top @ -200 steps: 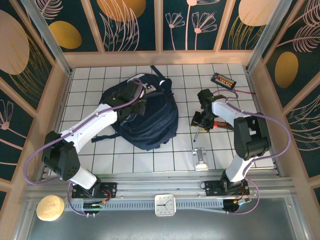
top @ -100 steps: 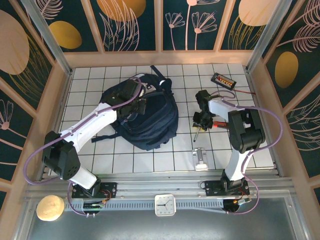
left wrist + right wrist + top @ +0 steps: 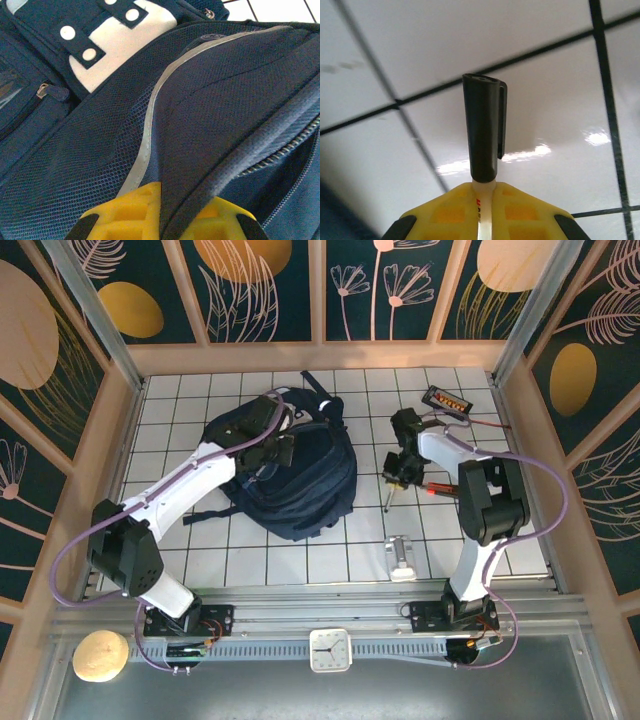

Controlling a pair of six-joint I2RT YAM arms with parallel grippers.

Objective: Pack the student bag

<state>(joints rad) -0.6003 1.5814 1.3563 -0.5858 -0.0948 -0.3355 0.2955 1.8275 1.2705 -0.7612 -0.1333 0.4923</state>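
The navy student bag (image 3: pixel 300 485) lies left of the table's middle, and its white patch (image 3: pixel 120 42) and grey stripe (image 3: pixel 150 125) show in the left wrist view. My left gripper (image 3: pixel 272 443) rests on top of the bag. In the left wrist view that gripper (image 3: pixel 167 220) is shut on a fold of the bag's fabric beside an open zip. My right gripper (image 3: pixel 396 468) hovers right of the bag, shut on a pen (image 3: pixel 482 125) with a white barrel and a black clipped cap. The pen (image 3: pixel 388 495) is about level, its cap toward the front.
A black case with coloured pieces (image 3: pixel 446 400) lies at the back right. A red-tipped item (image 3: pixel 440 487) lies by the right arm, and a small metal object (image 3: pixel 401 558) sits near the front. Wooden walls (image 3: pixel 120 430) enclose the tiled table.
My right gripper has shut on the pen, shifting slightly back and left. The left gripper has kept its hold on the bag.
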